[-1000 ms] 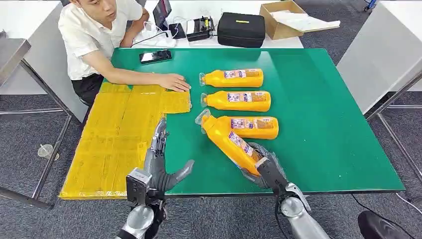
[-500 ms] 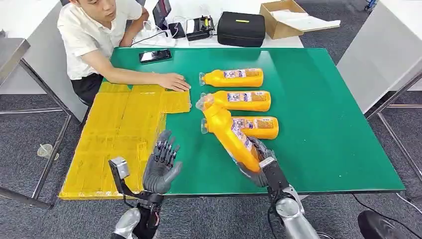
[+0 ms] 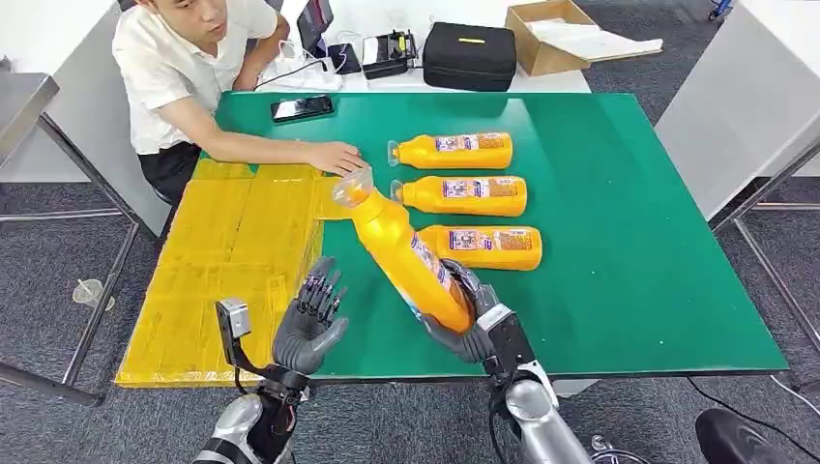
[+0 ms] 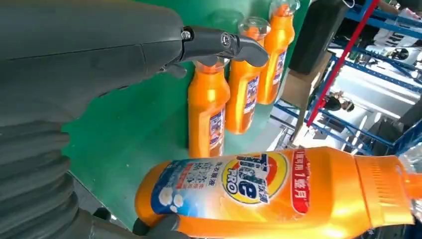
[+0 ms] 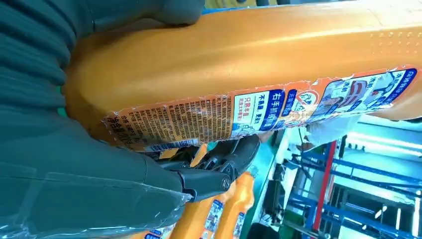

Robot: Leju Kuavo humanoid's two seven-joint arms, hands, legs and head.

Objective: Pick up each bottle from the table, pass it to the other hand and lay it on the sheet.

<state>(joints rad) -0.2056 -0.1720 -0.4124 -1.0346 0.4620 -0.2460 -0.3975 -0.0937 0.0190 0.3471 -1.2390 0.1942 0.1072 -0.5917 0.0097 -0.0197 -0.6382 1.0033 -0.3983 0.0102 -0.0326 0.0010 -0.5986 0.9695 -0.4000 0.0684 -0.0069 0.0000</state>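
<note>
One orange plastic detergent bottle [image 3: 406,253] is gripped at its base by the right hand [image 3: 462,321], tilted cap-first above the green table [image 3: 619,261]. The left hand [image 3: 309,324] is held nearby, fingers spread and empty. A slip could be caused by so low a grip during the handover. Beyond, three bottles [image 3: 462,195] are lain; the yellow sheet [image 3: 222,251] is partly covered by a person's hand [image 3: 336,157].

person [image 3: 189,72] seated at table, phone [image 3: 302,108], black case [image 3: 470,57], cardboard box [image 3: 551,37]
</note>
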